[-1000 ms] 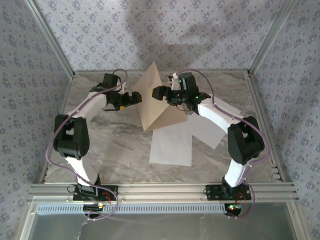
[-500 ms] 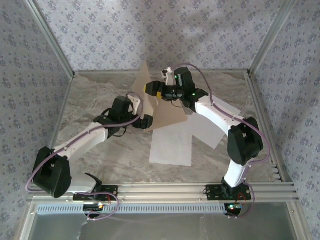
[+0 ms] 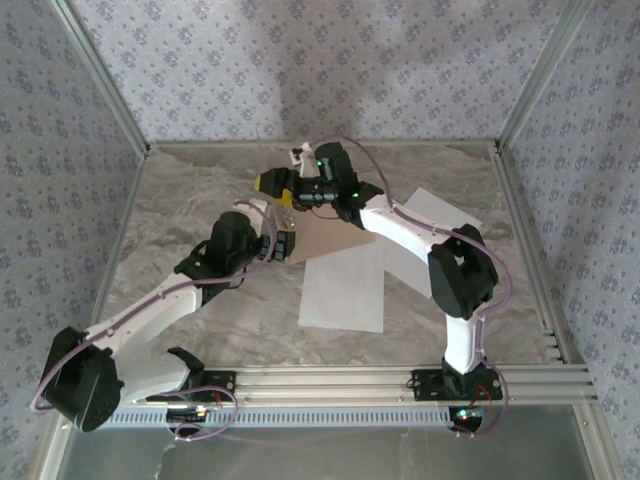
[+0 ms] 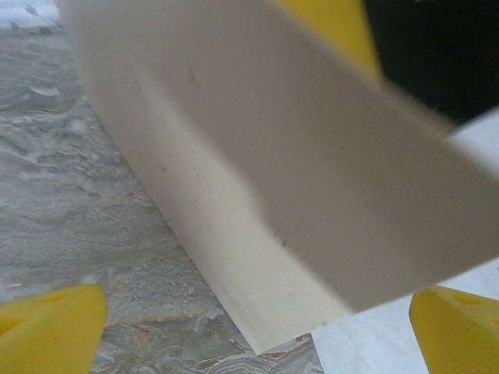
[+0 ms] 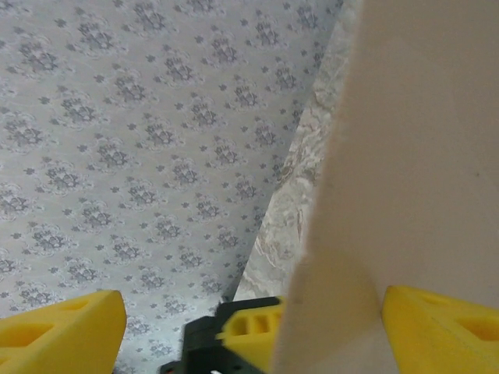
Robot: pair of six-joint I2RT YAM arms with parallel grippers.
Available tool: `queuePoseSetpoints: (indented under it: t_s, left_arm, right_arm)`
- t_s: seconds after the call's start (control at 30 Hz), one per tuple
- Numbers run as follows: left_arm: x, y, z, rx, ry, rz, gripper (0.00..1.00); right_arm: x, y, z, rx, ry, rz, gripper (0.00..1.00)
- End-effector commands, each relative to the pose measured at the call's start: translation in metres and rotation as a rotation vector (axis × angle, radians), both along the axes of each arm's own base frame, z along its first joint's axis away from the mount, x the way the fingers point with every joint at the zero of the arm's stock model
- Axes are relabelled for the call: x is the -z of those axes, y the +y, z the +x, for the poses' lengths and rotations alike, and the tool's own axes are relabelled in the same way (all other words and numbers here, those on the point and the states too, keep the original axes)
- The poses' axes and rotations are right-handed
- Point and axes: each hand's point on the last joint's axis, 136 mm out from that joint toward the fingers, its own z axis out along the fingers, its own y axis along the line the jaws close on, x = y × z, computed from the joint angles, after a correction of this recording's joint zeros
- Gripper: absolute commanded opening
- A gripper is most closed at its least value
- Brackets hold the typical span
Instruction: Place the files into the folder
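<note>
Folder opening underway: lifted leaf stands unpinched inside spread right gripper; left gripper spread wide beside it. Next: lay leaf flat, fetch files.

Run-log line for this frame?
phase: opening folder | left gripper: open, facing lifted leaf | right gripper: open, straddling leaf | files: flat on table, outside folder

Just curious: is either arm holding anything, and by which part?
Nothing gripped: the folder stands between the open jaws of the right gripper; the left gripper is open too.
</note>
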Motion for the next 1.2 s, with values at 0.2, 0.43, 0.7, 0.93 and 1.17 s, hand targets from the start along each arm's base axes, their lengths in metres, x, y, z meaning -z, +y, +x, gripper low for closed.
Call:
queuePoseSetpoints:
  t_s: [0.2, 0.43, 0.7, 0.93, 1.17]
  left_arm:
    - [-0.016, 0.056, -0.035, -0.175, 0.012, -0.046, 1.00]
    - [-0.012, 0.110, -0.060, -0.404, 0.133, -0.081, 1.00]
    - [-0.046, 0.123, -0.069, -0.417, 0.134, -0.153, 1.00]
    - [-0.086, 0.131, -0.071, -0.431, 0.130, -0.194, 1.00]
    - [-0.109, 0.151, -0.069, -0.467, 0.160, -0.240, 1.00]
  right_arm:
    - [-0.005, 0.035, -0.004, -0.041, 0.010, 0.060, 0.88]
    - [-0.004, 0.023, 0.003, -0.016, -0.014, 0.021, 0.88]
    - [-0.005, -0.001, 0.013, 0.032, -0.064, -0.050, 0.89]
    - [0.002, 0.042, -0.004, -0.060, -0.016, 0.026, 0.89]
    - [0.020, 0.084, -0.034, -0.147, -0.001, 0.033, 0.89]
